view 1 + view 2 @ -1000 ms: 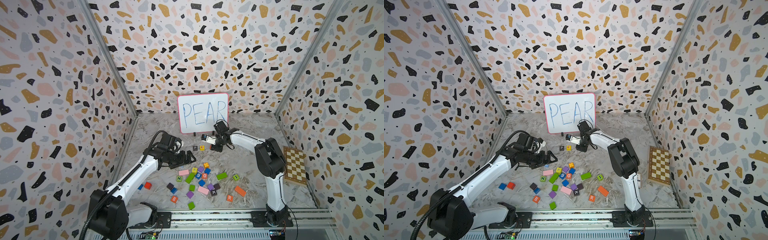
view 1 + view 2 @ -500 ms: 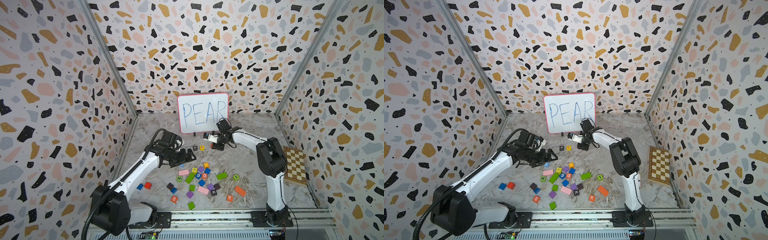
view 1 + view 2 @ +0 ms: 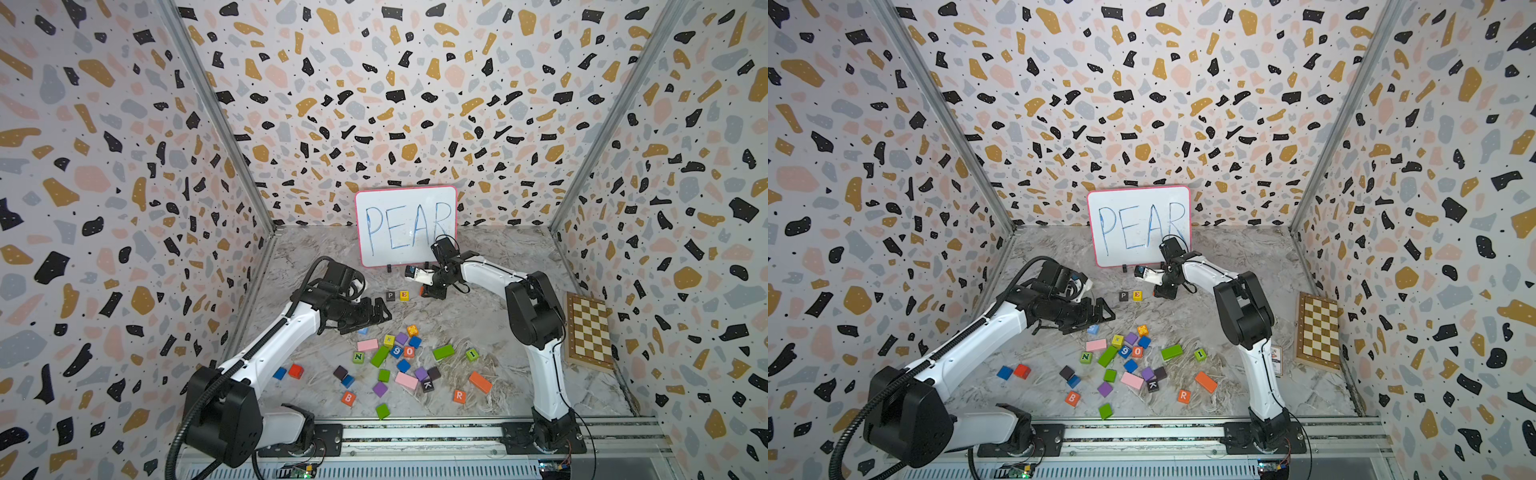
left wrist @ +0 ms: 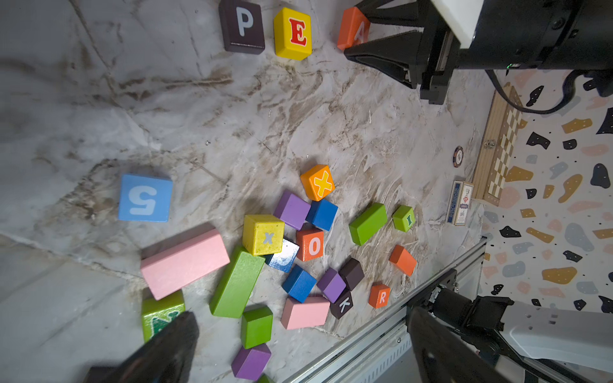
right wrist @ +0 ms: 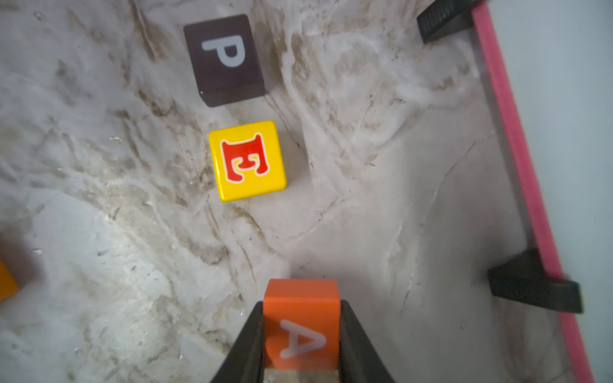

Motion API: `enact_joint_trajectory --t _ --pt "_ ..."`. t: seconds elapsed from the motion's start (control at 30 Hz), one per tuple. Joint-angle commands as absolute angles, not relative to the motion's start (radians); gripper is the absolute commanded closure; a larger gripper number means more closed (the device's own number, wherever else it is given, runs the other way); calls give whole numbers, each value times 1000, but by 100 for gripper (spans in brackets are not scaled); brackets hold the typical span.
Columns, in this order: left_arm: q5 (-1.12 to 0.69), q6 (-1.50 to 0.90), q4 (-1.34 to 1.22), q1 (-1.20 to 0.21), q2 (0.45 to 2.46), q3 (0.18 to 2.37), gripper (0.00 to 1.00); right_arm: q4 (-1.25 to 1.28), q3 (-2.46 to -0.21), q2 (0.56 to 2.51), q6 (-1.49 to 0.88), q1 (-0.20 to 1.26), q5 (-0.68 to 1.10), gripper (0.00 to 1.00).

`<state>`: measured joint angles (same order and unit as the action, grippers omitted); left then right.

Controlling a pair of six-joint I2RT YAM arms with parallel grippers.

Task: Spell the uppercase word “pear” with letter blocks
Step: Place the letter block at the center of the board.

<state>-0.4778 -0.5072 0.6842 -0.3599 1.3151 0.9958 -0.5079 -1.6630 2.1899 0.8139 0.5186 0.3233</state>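
In a top view the pink-framed whiteboard (image 3: 405, 226) reads "PEAR" behind the dark wooden P cube (image 3: 390, 296) and yellow wooden E cube (image 3: 404, 295) on the table (image 3: 478, 328), and my left fingers (image 3: 380, 312) are apart and empty, while the left wrist view shows the orange R cube (image 4: 379, 295) lying unplaced, well apart from that row, and the right wrist view shows my right fingers (image 5: 247, 345) clamped on the orange A cube (image 5: 302, 318), which I judge goes next after E.

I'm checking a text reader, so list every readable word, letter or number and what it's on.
"PEAR": whiteboard
"P": brown block
"E": yellow block
"A": gripped orange block
"R": front-right orange block
"B": leftmost orange block
"K": black block
"N": leftmost green block
"I": rightmost green block
"5": sky-blue block
"9": blue block
"0": middle orange block
"X": speckled yellow block
"X": amber block
Card box and chip: unreadable.
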Motion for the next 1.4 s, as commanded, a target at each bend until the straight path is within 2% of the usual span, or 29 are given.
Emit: enact_joint_trajectory --t 0.0,0.4,0.6,1.1,1.37 --pt "-469 -482 702 -352 1292 1017 1 -526 -1664 2168 875 533 329 95" --pt "-488 -489 681 -351 1288 997 1 -552 -1712 2213 910 578 279 95" --pt "-493 -491 673 -351 1284 991 1 -575 -1737 2234 923 588 254 92" --pt "-494 -499 666 -350 1267 976 1 -568 -1738 2244 940 605 210 70" --pt "-495 -500 661 -351 1267 973 1 -565 -1731 2238 949 607 207 67"
